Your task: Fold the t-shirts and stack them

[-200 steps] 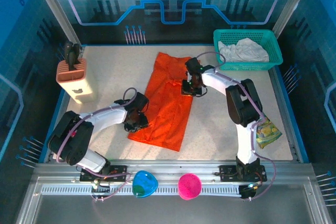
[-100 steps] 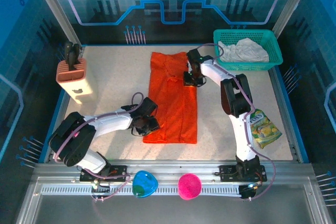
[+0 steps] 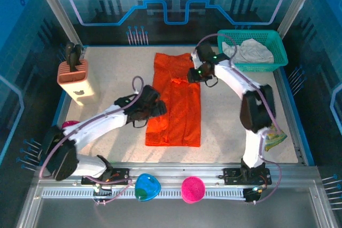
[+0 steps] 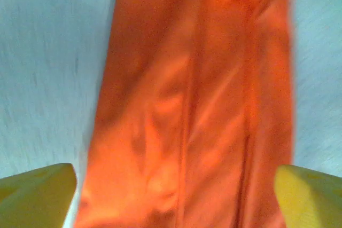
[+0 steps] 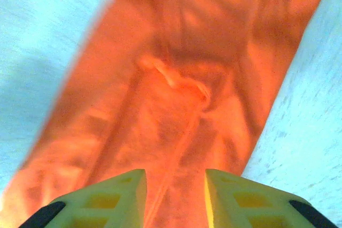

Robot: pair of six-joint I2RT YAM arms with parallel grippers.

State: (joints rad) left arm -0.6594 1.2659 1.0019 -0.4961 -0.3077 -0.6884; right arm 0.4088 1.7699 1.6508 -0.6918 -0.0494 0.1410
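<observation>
The orange t-shirt point(image 3: 176, 102) lies flat mid-table as a long folded strip running front to back. My left gripper point(image 3: 159, 109) hovers over the strip's left edge, jaws wide open; the left wrist view shows the orange cloth point(image 4: 192, 89) beneath the gripper point(image 4: 173, 185), with nothing between the yellow fingers point(image 4: 43, 190). My right gripper point(image 3: 195, 73) is over the strip's upper right edge. The right wrist view has its fingers point(image 5: 120, 193) apart above the wrinkled cloth point(image 5: 176, 94), not pinching it. The off-white t-shirt point(image 3: 247, 50) lies crumpled in the teal basket point(image 3: 278, 46).
A peach-coloured holder point(image 3: 75, 78) stands at the left. A snack packet point(image 3: 272, 134) lies near the right arm's base. A blue bowl point(image 3: 147, 186) and a pink bowl point(image 3: 192, 189) sit on the front rail. Bare tabletop point(image 3: 112, 73) flanks the shirt.
The orange shirt went from a slanted lie to a straight strip. Both grippers opened and let go of it; the left one lifted and moved up along its left edge.
</observation>
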